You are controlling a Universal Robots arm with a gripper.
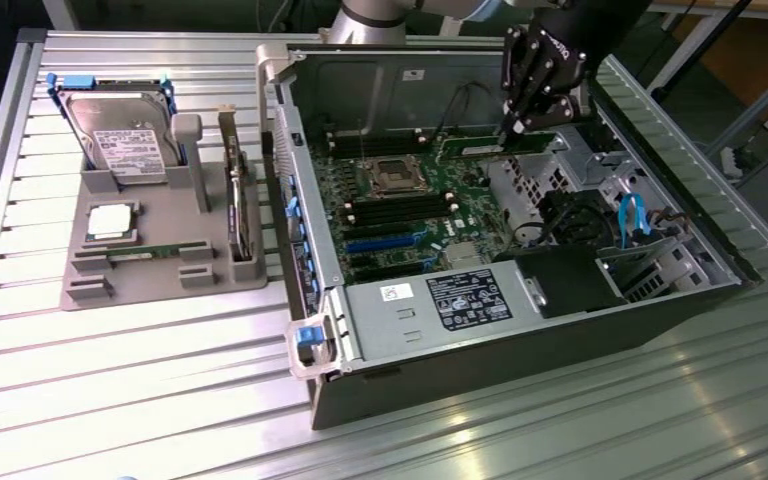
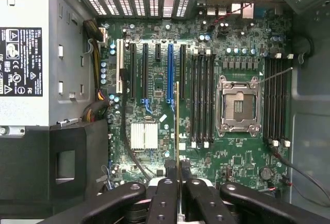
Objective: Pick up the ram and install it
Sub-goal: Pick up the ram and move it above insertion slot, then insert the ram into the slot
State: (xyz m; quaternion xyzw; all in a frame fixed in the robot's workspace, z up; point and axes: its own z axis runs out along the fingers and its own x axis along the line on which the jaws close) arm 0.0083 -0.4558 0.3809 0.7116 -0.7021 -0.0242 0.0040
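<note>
The hand is closed narrowly on the ram, gripping the green stick near its middle, so that it reaches out from the fingertips toward the exterior view's left and right. In the wrist view the ram appears edge-on as a thin line running straight out from between the fingers of the hand.

The ram hangs inside the open computer case, over the motherboard. In the wrist view its edge runs parallel to a bank of black memory slots and just beside them. The open CPU socket lies on the far side of those slots. The power supply fills the near end of the case.

Well apart, on the bench, a grey holder carries a hard drive, a square silver chip and an upright expansion card.
</note>
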